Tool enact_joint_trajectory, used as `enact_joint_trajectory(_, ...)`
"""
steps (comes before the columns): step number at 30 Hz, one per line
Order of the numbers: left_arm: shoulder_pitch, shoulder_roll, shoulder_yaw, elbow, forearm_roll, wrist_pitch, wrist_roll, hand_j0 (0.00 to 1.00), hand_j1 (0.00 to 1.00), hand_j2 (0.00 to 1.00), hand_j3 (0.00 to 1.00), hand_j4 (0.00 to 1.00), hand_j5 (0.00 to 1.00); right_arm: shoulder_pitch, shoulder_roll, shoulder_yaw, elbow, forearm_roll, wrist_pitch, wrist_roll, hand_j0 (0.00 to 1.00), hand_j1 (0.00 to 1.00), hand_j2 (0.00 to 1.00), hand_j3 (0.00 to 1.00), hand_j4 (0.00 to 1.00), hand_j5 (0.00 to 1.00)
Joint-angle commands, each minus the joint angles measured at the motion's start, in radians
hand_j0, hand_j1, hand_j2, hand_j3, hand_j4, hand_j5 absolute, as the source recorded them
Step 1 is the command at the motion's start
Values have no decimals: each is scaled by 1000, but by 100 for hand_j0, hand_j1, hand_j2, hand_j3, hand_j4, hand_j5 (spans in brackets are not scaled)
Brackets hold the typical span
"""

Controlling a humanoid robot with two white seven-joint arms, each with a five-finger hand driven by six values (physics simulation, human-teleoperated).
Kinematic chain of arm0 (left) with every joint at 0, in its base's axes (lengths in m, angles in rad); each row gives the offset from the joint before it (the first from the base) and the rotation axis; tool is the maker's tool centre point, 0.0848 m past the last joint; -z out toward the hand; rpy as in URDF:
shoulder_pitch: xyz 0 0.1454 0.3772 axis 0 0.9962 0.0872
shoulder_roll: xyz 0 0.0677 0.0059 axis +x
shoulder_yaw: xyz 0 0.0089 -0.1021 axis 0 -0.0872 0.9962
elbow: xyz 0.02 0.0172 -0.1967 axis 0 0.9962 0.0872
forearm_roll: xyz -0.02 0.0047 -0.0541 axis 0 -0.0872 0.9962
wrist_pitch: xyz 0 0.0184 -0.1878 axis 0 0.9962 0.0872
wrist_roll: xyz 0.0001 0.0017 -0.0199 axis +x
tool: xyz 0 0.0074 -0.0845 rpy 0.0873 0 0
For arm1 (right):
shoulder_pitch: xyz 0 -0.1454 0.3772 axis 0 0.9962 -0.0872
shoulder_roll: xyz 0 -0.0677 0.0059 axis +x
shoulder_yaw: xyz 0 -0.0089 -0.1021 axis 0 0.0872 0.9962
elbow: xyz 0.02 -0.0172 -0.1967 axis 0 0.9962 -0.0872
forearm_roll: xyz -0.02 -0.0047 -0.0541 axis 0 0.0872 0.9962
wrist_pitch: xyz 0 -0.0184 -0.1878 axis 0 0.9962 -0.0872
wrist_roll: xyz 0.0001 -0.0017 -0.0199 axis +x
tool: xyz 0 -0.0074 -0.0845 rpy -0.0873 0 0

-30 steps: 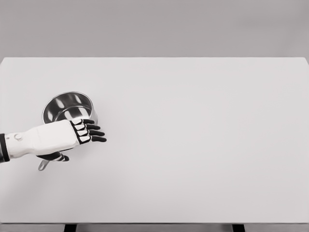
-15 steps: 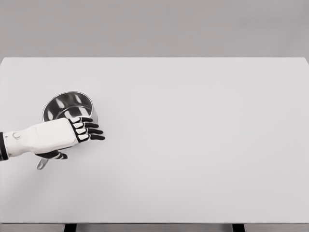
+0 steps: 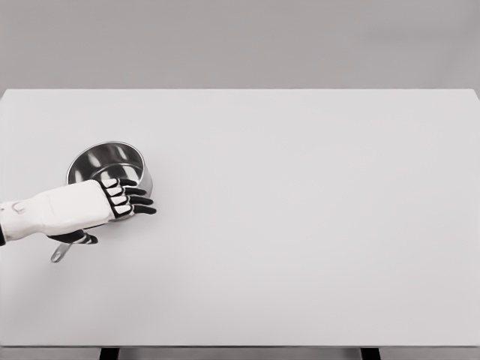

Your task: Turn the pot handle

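One hand works here: your left hand (image 3: 94, 206), fingers extended and holding nothing, covers the handle (image 3: 61, 252) of the pot (image 3: 107, 166) just beyond it. Keep contact low, sweep steadily so the pot pivots.

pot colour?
Shiny silver metal pot, reflective inside, with a matching handle. The head view, the only one, shows it on the white table.
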Motion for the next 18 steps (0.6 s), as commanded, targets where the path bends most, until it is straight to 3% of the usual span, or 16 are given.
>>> enact_joint_trajectory(1,0,3,1,1,4,1,1,100,100,100,100,100,100,0,0,0,0,0,0,0,100,100,100,100,100,100)
enact_joint_trajectory(18,0,25,13,24,7,1,1,100,100,100,100,100,100,0,0,0,0,0,0,0,100,100,100,100,100,100)
